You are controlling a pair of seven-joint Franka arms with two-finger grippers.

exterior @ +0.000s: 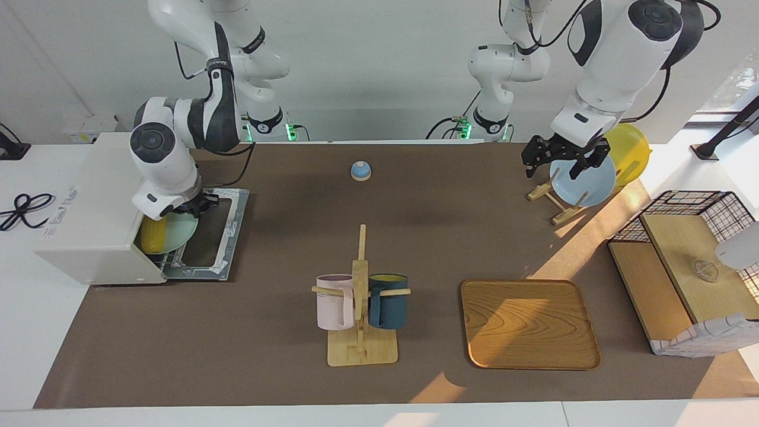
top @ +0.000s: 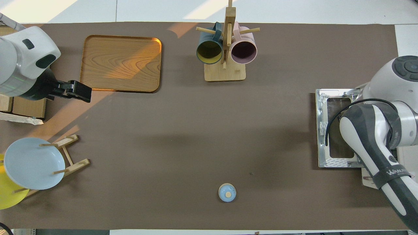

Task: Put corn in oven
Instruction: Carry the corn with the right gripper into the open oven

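Corn (exterior: 152, 235): bright glossy yellow. Plate (exterior: 178, 232) under it: pale mint green. Oven (exterior: 98, 207): white body, silver metal door frame (top: 323, 130), dark window. Table cover (exterior: 415, 237): flat brown, orange sunlight patches toward the left arm's end. Bell (exterior: 360, 171): light blue, tan knob. Mug rack (exterior: 360, 308): light wood; mugs pink (exterior: 334, 301) and dark teal (exterior: 388, 300), the teal one yellow inside. Tray (exterior: 529, 323): orange-brown with wavy wood grain. Dish rack holds a pale blue plate (exterior: 584, 181) and a yellow plate (exterior: 631, 153). Basket (exterior: 699, 207): black wire grid, pale wood boards. Arms: white shells, dark grey joints; both grippers black — left gripper (exterior: 560, 157), right gripper (exterior: 195, 206).
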